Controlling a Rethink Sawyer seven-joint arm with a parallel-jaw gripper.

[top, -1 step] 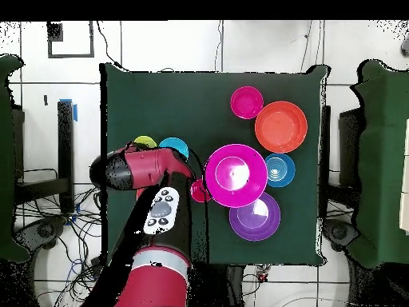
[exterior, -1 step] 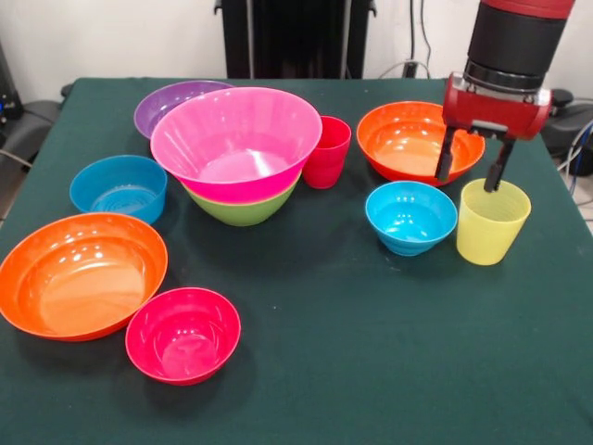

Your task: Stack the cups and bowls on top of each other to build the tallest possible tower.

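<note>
The hand point(exterior, -1 step: 473, 172) hangs open just above the far rim of the yellow cup point(exterior, -1 step: 492, 222), its two dark fingers spread and gripping nothing; one finger sits over the cup's mouth, the other over the orange bowl point(exterior, -1 step: 408, 139) behind it. The yellow cup stands upright at the right of the green worktop point(exterior, -1 step: 371, 371), just beside a small blue bowl point(exterior, -1 step: 410, 217).

The cup is translucent ribbed plastic, taller than wide, tapering toward its base. It is probably very light and a little springy in the wall, so a pinch across the rim, one finger inside and one outside, looks the surest hold; the ribs should give some grip, while the glossy neighbours would be slippery.

The tower point(exterior, -1 step: 237, 153) so far is the large pink bowl point(exterior, -1 step: 236, 139) nested in the green bowl point(exterior, -1 step: 243, 208), left of centre. The red cup point(exterior, -1 step: 326, 151) stands touching or just beside its right side, and a purple bowl point(exterior, -1 step: 171, 104) sits behind it on the left. Another blue bowl point(exterior, -1 step: 119, 188), a wide orange bowl point(exterior, -1 step: 81, 275) and a small red-pink bowl point(exterior, -1 step: 182, 334) lie at the near left, all smooth, round and shiny, likely stiff enough to lift by the rim.
</note>
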